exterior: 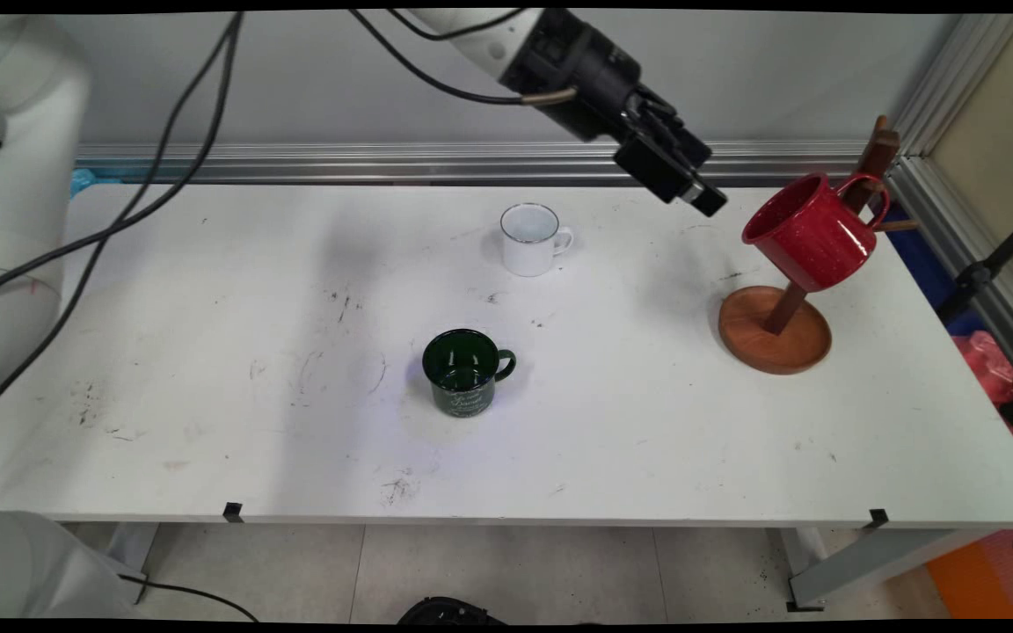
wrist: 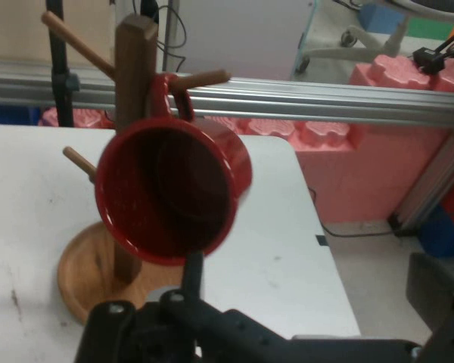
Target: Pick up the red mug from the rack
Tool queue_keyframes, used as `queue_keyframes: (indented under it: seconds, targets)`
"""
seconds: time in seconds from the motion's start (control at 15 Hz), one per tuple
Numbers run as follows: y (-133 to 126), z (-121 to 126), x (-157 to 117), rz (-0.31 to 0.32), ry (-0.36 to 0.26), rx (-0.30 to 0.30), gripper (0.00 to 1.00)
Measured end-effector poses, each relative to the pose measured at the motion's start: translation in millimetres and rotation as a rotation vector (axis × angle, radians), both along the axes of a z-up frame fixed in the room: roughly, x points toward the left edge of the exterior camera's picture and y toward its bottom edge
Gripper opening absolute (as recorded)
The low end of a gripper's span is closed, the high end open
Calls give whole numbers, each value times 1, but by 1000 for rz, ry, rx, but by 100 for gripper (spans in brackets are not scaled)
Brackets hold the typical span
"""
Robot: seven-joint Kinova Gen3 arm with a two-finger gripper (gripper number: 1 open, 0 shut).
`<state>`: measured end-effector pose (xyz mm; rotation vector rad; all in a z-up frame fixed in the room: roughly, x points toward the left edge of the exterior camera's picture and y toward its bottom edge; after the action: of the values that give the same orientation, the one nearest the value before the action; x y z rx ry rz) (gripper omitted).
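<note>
- The red mug [exterior: 810, 230] hangs by its handle on the wooden mug tree [exterior: 775, 327].
- The hand [exterior: 707, 199] hovers just beside it, empty and open.
- The white mug [exterior: 530, 239] and green mug [exterior: 464, 372] stand on the bench [exterior: 207, 352].

Red mug [exterior: 810, 233] hangs tilted — on wooden rack [exterior: 775, 330].
</note>
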<state>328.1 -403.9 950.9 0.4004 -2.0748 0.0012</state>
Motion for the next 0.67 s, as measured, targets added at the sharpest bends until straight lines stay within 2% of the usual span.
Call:
queue_keyframes:
  seconds: [0.67]
  targets:
    - [-43, -34, -52, -38, 3, -40, 100]
